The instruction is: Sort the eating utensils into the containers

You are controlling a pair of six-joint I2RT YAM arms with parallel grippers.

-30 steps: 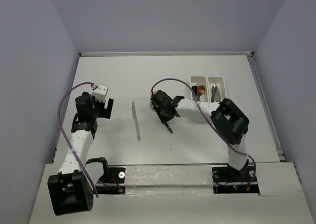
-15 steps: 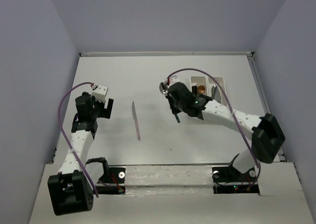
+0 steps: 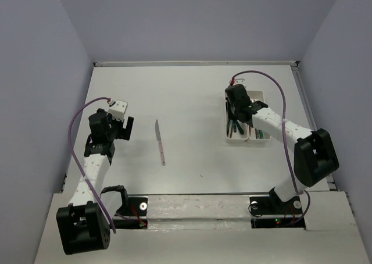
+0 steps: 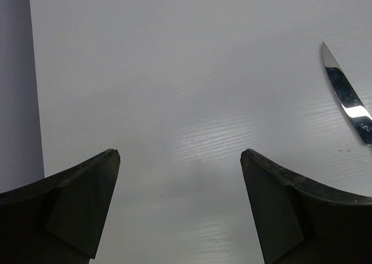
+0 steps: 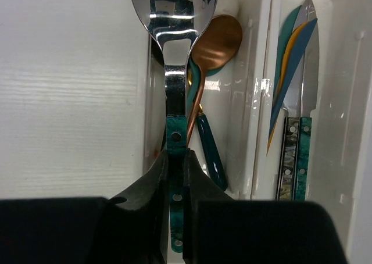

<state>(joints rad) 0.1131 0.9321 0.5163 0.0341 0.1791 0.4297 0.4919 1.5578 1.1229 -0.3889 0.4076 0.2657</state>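
The right claw (image 5: 176,159) is seen clamped on a teal-handled spoon (image 5: 173,60), now brought from mid-table over the spoon tray (image 5: 251,130) just beneath it, so release is judged due; one knife (image 3: 160,141) is left well to its left.

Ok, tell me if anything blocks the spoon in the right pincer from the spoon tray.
Nothing visible does. The right pincer holds the teal-handled spoon directly above the left tray, near its left wall. A copper spoon lies inside, leaving room.

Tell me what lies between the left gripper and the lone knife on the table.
Nothing: only bare white table separates the left gripper from the knife, as the left wrist view shows.
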